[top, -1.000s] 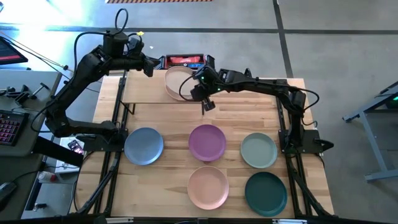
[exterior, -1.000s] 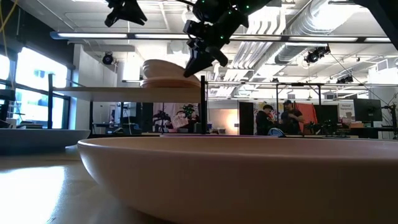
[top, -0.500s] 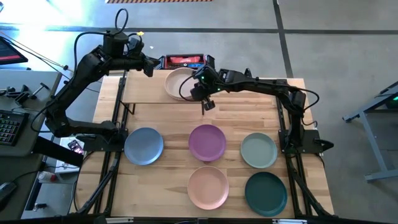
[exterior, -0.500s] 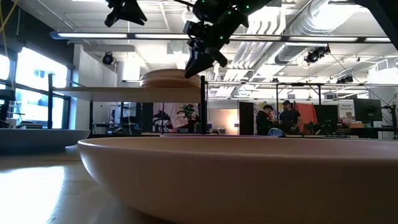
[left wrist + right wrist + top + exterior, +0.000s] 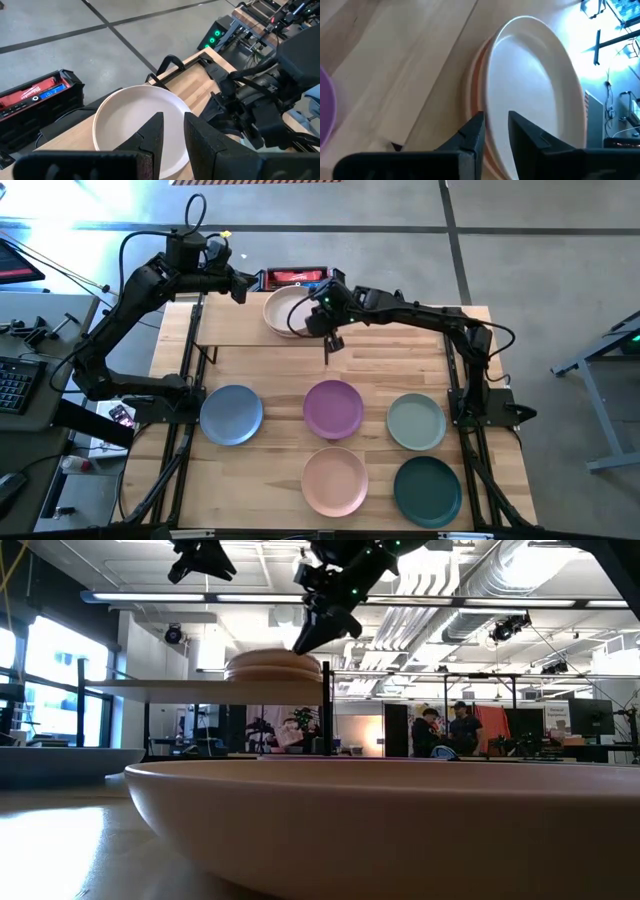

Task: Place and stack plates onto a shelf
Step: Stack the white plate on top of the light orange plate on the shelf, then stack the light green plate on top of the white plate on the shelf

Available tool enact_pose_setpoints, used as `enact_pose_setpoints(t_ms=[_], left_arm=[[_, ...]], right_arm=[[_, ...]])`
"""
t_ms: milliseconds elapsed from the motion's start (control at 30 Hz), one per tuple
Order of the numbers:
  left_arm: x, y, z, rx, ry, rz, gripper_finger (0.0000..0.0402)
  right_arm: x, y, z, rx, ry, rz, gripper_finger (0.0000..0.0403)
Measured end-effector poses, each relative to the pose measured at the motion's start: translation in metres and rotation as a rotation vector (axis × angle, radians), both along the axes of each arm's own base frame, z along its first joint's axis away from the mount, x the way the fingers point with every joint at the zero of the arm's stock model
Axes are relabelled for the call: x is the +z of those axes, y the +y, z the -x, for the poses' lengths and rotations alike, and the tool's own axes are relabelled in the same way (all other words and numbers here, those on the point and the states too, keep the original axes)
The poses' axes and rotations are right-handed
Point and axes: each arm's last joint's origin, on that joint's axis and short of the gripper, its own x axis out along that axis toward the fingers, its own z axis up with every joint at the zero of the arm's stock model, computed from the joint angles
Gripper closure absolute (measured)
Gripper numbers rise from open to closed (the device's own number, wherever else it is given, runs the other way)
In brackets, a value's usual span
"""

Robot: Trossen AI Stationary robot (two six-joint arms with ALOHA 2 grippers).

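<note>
The shelf (image 5: 235,330) (image 5: 180,688) stands at the table's far left. On it lies a stack of plates, a cream plate (image 5: 287,312) (image 5: 530,85) flat on an orange-tan one (image 5: 476,75). My right gripper (image 5: 312,322) (image 5: 308,638) (image 5: 496,120) hangs narrowly open just above the stack's right rim; its fingers straddle the cream rim without touching. My left gripper (image 5: 245,287) (image 5: 173,122) waits narrowly open above the shelf's far edge, left of the stack. Blue (image 5: 231,414), purple (image 5: 333,408), sage (image 5: 416,421), pink (image 5: 335,481) and teal (image 5: 427,491) plates lie on the tabletop.
A red tool case (image 5: 295,278) sits beyond the table's far edge, behind the stack. The shelf's left half is bare board. The pink plate (image 5: 400,820) fills the low view's foreground. People stand in the room far behind the table.
The cream plate, tilted a second ago with its right rim low at my right gripper, has come down flat on the stack. My right gripper has then risen a little off the rim.
</note>
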Motion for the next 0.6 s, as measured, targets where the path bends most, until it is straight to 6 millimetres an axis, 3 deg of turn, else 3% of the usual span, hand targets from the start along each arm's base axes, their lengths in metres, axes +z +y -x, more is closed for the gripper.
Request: enact_pose_setpoints(t_ms=[233,600], left_arm=[[0.000,0.000,0.000,0.000,0.001,0.001,0.0337],[-0.007,-0.003,0.003,-0.007,0.061,0.051,0.0337]], right_arm=[[-0.005,0.001,0.002,-0.011,0.032,-0.023,0.0336],[0.018,0.001,0.006,-0.065,-0.001,-0.145,0.0336]])
